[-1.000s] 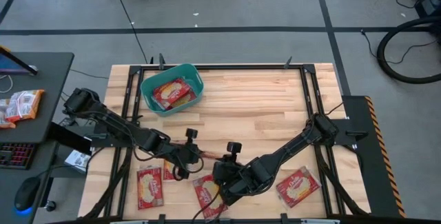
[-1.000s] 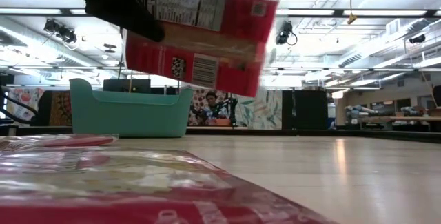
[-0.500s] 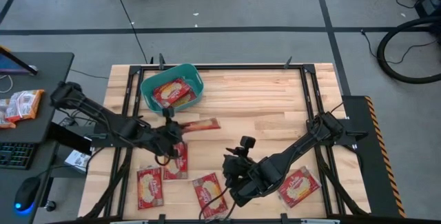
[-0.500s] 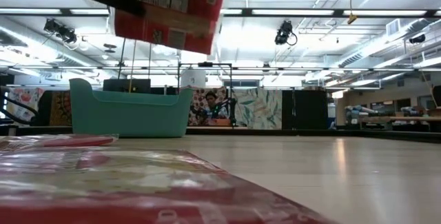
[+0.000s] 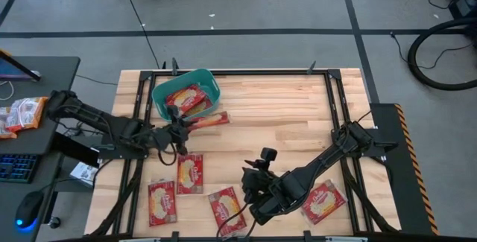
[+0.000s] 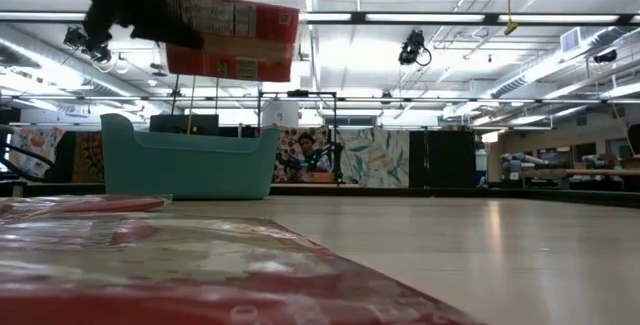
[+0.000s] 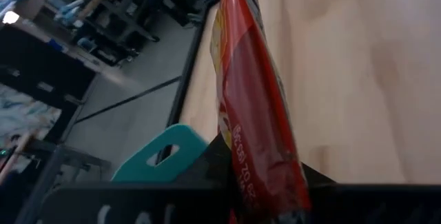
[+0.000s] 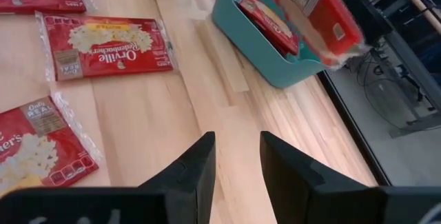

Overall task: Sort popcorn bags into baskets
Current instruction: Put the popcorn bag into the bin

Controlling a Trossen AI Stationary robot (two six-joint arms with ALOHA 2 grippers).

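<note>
Looking down from above: left gripper (image 5: 181,123) clamped on one end of a red popcorn bag (image 5: 209,121), held edge-on in the air just beside the near right corner of the teal basket (image 5: 159,93). More red packets already lying inside that basket. Right gripper (image 5: 251,185) parked high over the table's (image 5: 283,115) near middle, between the loose packets, holding nothing. Four loose packets flat on the wood along the near edge: one (image 5: 189,173) below the left gripper, one (image 5: 162,202) nearest the left corner, one (image 5: 226,211) by the right arm, one (image 5: 323,201) under the right forearm.

Level across the tabletop: held bag (image 6: 232,37) hanging high, barcode and printed back facing the camera, up and slightly to the right of the basket (image 6: 188,163). Close flat packet (image 6: 190,275) filling the foreground.

From the left wrist: same bag (image 7: 251,107) pinched between the dark fingers, thin edge on, wood beyond it, a teal handle cut-out (image 7: 160,163) of the basket close by.

From the right wrist: both fingers (image 8: 187,172) parted, nothing between them. Packets lying label-up on the wood (image 8: 110,45), basket (image 8: 275,62) beyond with packets inside, held bag (image 8: 317,14) tilted above its rim.
</note>
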